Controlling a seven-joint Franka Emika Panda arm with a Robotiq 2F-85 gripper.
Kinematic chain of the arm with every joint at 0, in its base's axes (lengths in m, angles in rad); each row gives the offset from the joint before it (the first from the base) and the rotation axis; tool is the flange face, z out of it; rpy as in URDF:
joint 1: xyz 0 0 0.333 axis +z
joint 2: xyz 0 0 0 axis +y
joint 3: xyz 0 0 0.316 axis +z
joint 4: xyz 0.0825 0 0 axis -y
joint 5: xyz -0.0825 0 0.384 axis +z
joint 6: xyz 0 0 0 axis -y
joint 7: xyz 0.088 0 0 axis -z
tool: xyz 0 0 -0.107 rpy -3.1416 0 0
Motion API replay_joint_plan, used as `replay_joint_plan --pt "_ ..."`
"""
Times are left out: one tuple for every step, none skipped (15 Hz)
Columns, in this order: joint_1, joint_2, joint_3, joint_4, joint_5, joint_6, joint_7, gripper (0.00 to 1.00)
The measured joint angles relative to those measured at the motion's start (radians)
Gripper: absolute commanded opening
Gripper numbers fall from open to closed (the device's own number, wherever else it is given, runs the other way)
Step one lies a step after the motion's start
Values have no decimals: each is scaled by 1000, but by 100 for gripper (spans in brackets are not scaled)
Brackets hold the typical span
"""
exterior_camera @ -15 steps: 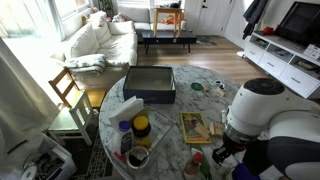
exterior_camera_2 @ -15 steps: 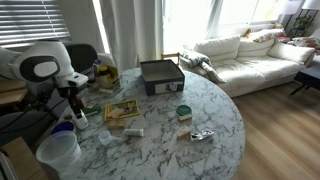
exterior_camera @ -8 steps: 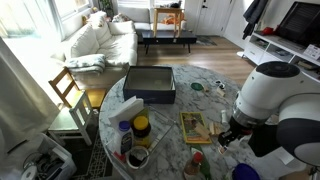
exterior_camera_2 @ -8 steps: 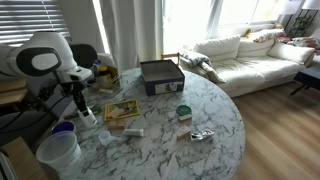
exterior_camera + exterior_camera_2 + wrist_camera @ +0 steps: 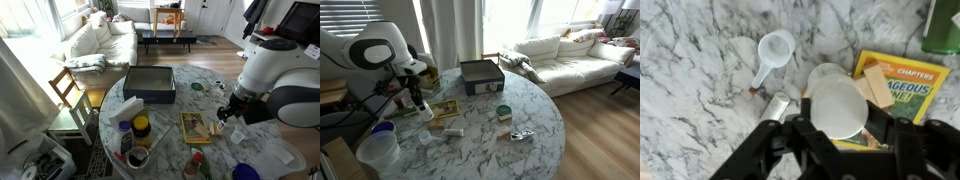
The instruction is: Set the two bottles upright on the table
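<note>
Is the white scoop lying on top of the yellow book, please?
No, in the wrist view the white scoop lies on the bare marble table, apart from the yellow book.

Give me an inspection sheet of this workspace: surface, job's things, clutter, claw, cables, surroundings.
Surface: round table, white marble-look top with grey veins.
Job's things: white container in the claw; small green, red-topped bottle standing upright near the table edge.
Clutter: dark box, book, white scoop, white bottle, yellow-lidded jar, round green item.
Claw: claw closed on a white container, over the table beside the book.
Cables: black ones along the robot arm.
Surroundings: white sofa, wooden chair, coffee table.
</note>
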Motion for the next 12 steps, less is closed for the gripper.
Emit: replay_joint_plan --pt "-17 10 -14 26 -3 0 0 28" --pt "-31 24 -28 53 -5 0 0 28" --pt "-41 44 -42 81 -5 0 0 28" --pt "-49 69 -55 110 -5 0 0 28" --pt "-53 98 -68 137 -5 0 3 28" --pt "-55 132 -81 165 -4 1 8 28" --pt "-55 170 -94 192 -2 3 15 28" --pt "-55 210 -107 220 1 5 22 28" --pt "-53 250 -118 246 9 7 26 28" --pt "-50 290 -129 272 23 7 27 28" --pt "-47 328 -139 297 44 7 27 28" --pt "-44 363 -146 319 73 7 23 28"
